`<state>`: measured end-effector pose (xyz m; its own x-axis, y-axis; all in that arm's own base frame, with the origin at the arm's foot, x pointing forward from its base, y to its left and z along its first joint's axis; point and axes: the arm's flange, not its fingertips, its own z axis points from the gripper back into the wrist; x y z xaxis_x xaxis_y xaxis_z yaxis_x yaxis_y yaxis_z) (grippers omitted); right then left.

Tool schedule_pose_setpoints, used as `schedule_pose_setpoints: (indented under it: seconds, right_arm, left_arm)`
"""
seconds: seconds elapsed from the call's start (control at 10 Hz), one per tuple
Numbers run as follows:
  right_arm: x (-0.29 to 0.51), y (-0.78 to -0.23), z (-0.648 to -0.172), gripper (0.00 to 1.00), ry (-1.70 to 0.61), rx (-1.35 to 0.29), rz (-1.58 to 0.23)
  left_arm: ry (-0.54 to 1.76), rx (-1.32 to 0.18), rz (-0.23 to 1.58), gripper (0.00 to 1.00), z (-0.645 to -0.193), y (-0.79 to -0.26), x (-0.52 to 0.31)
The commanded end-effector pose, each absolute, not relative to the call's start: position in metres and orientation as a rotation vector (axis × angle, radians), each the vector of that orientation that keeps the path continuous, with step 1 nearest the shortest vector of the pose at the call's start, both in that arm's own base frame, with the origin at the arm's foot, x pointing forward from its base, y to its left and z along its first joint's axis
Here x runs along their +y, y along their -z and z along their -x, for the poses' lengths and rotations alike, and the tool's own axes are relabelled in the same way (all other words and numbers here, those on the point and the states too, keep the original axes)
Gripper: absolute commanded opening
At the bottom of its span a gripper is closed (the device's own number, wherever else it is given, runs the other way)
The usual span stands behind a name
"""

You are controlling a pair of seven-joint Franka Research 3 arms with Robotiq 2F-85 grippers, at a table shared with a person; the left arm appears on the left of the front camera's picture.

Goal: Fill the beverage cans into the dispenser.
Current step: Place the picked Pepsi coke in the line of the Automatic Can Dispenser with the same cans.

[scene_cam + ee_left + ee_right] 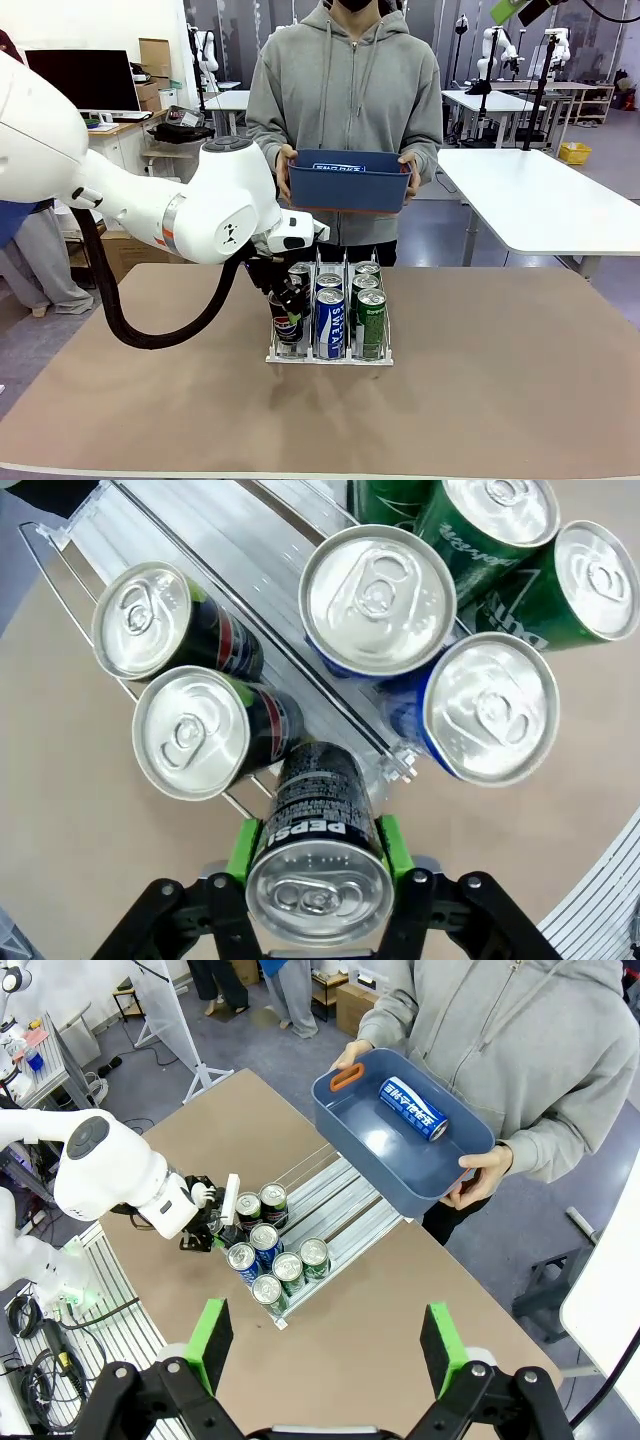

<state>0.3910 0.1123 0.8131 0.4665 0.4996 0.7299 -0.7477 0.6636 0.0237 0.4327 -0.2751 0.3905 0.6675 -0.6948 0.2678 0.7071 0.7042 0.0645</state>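
The white left arm reaches in from the left, and its left hand (290, 298) grips a black can (287, 325) upright at the near end of the rack's (330, 359) left lane. Two more dark cans stand behind it. Two blue cans (329, 322) fill the middle lane and green cans (371, 320) the right lane. The rack sits mid-worktop (480, 390). At the far side a person (345, 90) holds a blue bin (348, 182) in both hands.
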Motion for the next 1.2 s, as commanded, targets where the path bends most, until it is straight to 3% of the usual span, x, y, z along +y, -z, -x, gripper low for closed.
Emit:
schedule_pose_setpoints:
  seconds: [0.0, 0.2, 0.3, 0.4, 0.5, 0.9, 1.1]
  right_arm:
    - [0.112, -0.812, -0.39, 1.0, -0.785, -0.757, -0.367]
    - [0.112, -0.812, -0.39, 1.0, -0.785, -0.757, -0.367]
    - [0.112, -0.812, -0.39, 1.0, -0.785, -0.757, -0.367]
    - [0.112, -0.812, -0.39, 1.0, -0.785, -0.757, -0.367]
    - [0.112, -0.812, -0.39, 1.0, -0.785, -0.757, -0.367]
    - [0.112, -0.812, -0.39, 1.0, -0.785, -0.757, -0.367]
    - [0.112, -0.812, -0.39, 1.0, -0.785, -0.757, -0.367]
  left_arm:
    - [0.771, -0.286, 0.029, 0.58, -0.453, -0.389, -0.278]
    - [0.772, -0.249, 0.047, 0.58, -0.456, -0.385, -0.281]
    - [0.767, -0.232, 0.066, 0.77, -0.455, -0.389, -0.279]
    - [0.742, -0.252, 0.051, 0.77, -0.45, -0.396, -0.281]
    - [0.724, -0.275, 0.029, 0.97, -0.444, -0.407, -0.279]
    - [0.654, -0.377, 0.036, 1.0, -0.404, -0.436, -0.268]
    - [0.665, -0.446, 0.13, 1.0, -0.37, -0.451, -0.279]
